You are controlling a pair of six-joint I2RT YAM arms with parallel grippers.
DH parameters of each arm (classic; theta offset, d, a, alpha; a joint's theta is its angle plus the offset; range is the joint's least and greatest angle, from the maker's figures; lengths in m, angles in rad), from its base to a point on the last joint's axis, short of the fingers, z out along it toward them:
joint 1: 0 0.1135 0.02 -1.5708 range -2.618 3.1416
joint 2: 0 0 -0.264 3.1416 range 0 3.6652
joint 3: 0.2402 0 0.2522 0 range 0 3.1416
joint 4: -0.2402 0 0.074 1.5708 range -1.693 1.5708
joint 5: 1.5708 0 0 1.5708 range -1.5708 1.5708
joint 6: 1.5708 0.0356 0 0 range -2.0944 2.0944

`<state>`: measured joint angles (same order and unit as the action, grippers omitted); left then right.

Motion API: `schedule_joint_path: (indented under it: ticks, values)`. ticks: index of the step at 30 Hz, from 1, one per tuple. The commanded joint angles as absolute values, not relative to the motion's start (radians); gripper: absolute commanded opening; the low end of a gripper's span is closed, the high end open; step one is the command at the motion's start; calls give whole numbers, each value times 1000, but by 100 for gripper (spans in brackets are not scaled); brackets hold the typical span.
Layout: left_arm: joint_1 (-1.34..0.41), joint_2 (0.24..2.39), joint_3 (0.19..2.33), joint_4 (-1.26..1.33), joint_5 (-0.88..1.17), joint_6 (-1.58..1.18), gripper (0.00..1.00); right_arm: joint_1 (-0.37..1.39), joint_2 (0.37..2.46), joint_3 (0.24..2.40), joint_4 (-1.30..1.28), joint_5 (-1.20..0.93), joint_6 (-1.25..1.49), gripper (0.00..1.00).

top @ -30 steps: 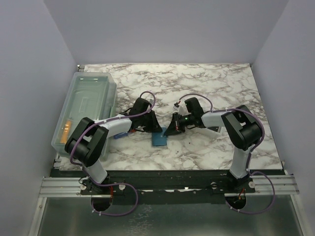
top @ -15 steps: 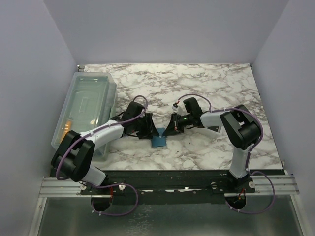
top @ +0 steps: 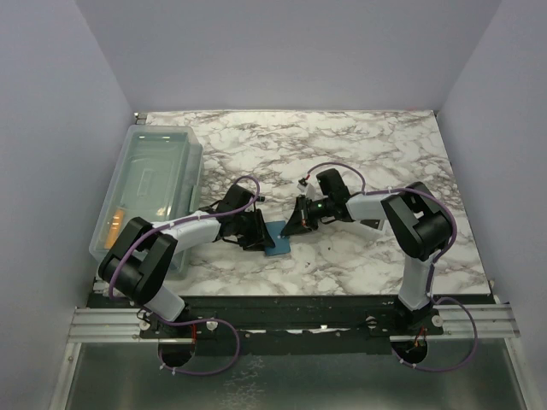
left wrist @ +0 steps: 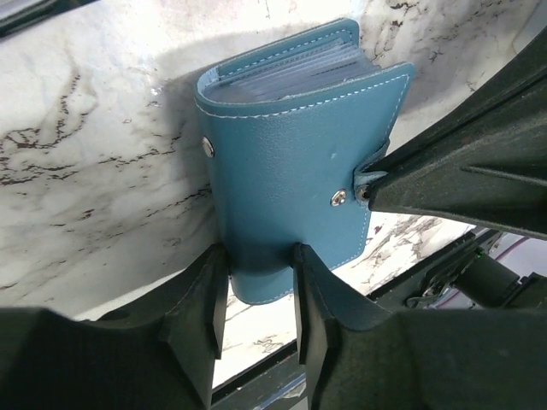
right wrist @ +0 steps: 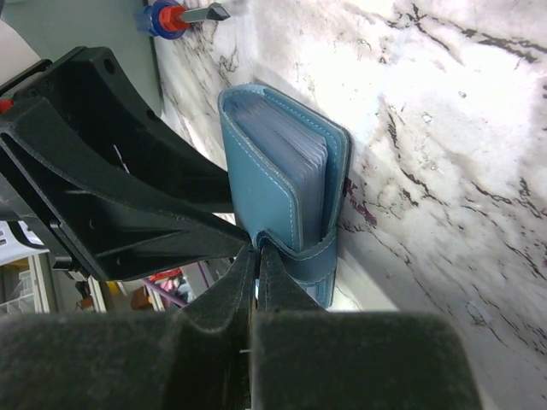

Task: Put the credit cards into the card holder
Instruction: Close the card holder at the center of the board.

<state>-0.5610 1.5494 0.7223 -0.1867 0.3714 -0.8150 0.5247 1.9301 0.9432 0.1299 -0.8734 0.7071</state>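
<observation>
The teal-blue card holder (top: 277, 243) lies folded on the marble table between my two grippers, its clear inner pockets showing at the open edge (left wrist: 291, 162). My left gripper (left wrist: 261, 260) is open, with its fingertips set on the near end of the cover, one to each side. My right gripper (right wrist: 256, 249) is shut on the holder's snap tab (right wrist: 318, 260), which wraps round the edge. In the top view the left gripper (top: 261, 238) is at the holder's left and the right gripper (top: 294, 226) at its upper right. An orange shape, probably the credit cards (top: 114, 224), lies in the bin.
A large clear plastic bin (top: 162, 130) stands along the left edge of the table. A small red-and-blue tool (right wrist: 167, 17) lies beyond the left gripper. Purple-grey walls close in the table on three sides.
My left arm has swung and its gripper has moved a little back toward me, still at the card holder. My right gripper has stayed at the holder's tab, nearly still.
</observation>
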Motion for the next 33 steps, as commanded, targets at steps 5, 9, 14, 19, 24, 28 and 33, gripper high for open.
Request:
schedule_joint_path:
  ticks: [5, 9, 14, 19, 24, 28, 33]
  values:
    - [-582, 1562, 696, -127, 303, -829, 30, 554, 1947, 962, 69, -800, 678, 0]
    - [-583, 1558, 706, -126, 307, -837, 27, 573, 1954, 987, 33, -770, 654, 0]
    - [-587, 1559, 716, -124, 307, -842, 27, 603, 1968, 1013, -12, -701, 635, 0]
    - [-588, 1548, 705, -126, 302, -840, 26, 634, 1957, 1041, -137, -561, 556, 0]
    - [-589, 1548, 698, -126, 301, -836, 26, 637, 1944, 1036, -186, -504, 486, 0]
    - [-588, 1548, 694, -126, 299, -837, 26, 639, 1935, 1040, -212, -467, 449, 0]
    - [-587, 1545, 695, -126, 299, -839, 26, 656, 1923, 1066, -269, -388, 401, 0]
